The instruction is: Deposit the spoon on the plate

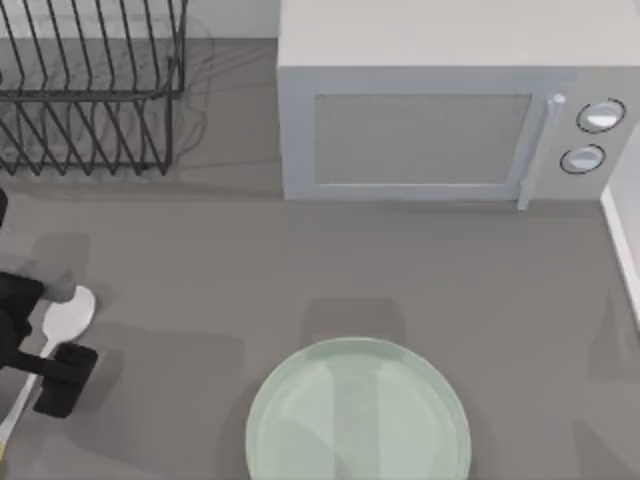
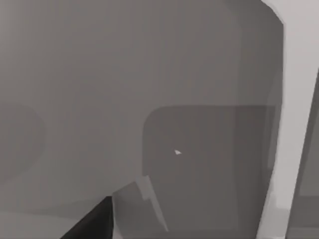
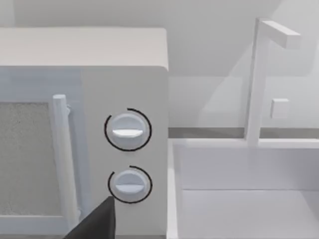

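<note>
White spoon (image 1: 62,318): 1, between left hand (image 1: 40,335) fingers; plate (image 1: 358,420): 1.

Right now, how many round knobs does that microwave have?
2, both on the microwave front's right end: upper knob above lower knob, right of the door handle.

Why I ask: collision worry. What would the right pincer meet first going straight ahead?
Probably the microwave, at the panel beside its knobs. How far off it stands is unclear from the wrist view.
</note>
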Robot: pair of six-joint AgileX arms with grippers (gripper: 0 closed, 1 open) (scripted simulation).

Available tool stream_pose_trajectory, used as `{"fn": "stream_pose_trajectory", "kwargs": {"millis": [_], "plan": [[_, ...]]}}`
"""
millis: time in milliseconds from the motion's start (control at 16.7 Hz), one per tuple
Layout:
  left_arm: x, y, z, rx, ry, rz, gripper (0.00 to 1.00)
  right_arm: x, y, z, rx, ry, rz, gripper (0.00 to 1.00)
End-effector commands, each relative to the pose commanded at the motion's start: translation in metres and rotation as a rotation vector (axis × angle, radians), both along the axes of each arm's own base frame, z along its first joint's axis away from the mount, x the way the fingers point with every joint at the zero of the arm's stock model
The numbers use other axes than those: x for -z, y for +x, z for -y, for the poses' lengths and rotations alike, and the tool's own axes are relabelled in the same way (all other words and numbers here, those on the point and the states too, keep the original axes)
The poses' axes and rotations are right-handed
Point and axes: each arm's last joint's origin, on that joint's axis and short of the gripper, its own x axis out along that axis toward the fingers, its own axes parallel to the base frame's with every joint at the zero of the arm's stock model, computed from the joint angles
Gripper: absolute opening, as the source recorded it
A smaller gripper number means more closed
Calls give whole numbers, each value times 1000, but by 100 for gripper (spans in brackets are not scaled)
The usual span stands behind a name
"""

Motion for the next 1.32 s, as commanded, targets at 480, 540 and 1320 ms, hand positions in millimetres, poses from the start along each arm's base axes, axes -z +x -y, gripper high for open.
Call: {"fn": "stream_pose_trajectory", "kwargs": {"millis": [480,540,1320], "plan": [[0,0,0,0,0,0,0,0,0,0,0,0,0,100],[0,0,0,0,0,0,0,0,0,0,0,0,0,100],[-111,3,0,3,-11,23,0,0,0,0,0,0,0,100]]}}
